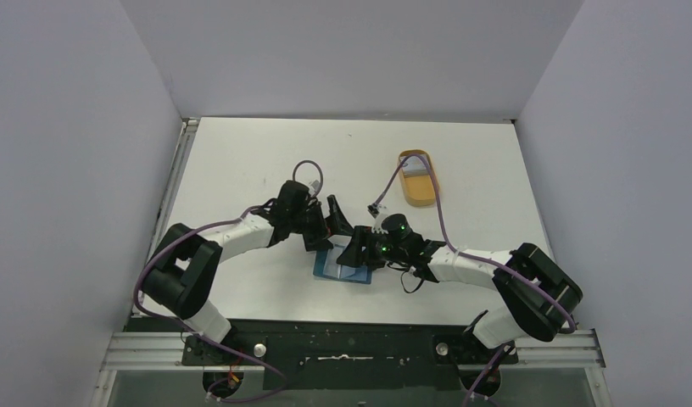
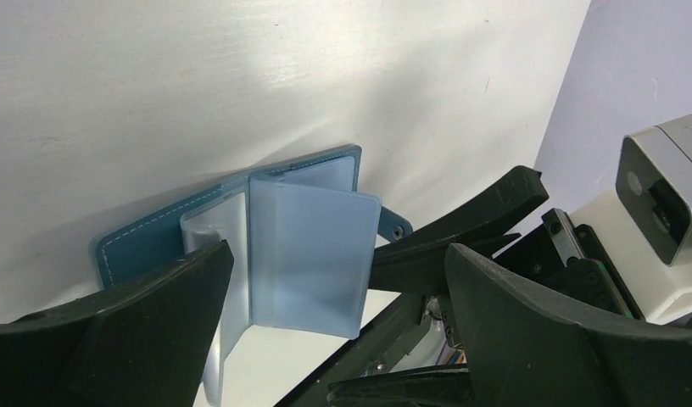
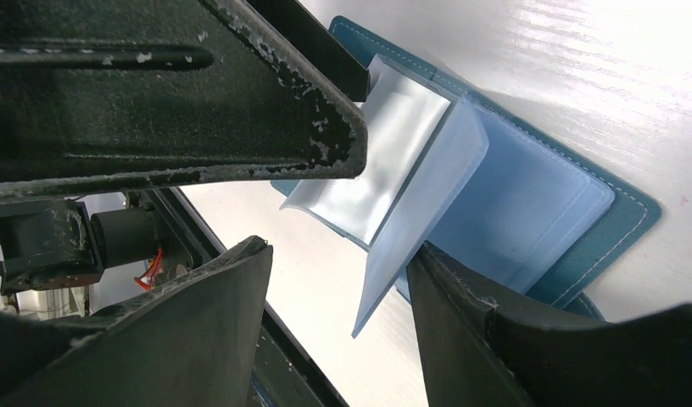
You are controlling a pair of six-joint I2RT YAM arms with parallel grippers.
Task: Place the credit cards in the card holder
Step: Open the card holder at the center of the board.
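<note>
Left gripper [image 2: 338,254] is gaping fully, holding nothing; right gripper [image 3: 338,251] is standing partly open, one clear sleeve [image 3: 419,220] rising loose between its fingers; one card holder [image 1: 338,271] is lying open under both; one orange tray [image 1: 423,197] is sitting well beyond, credit cards [image 1: 414,168] inside uncountable.

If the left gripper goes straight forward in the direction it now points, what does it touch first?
Probably the clear sleeves of the open card holder: they stand directly ahead, between the open fingers of the left gripper. Depth is hard to judge in the wrist view.
</note>
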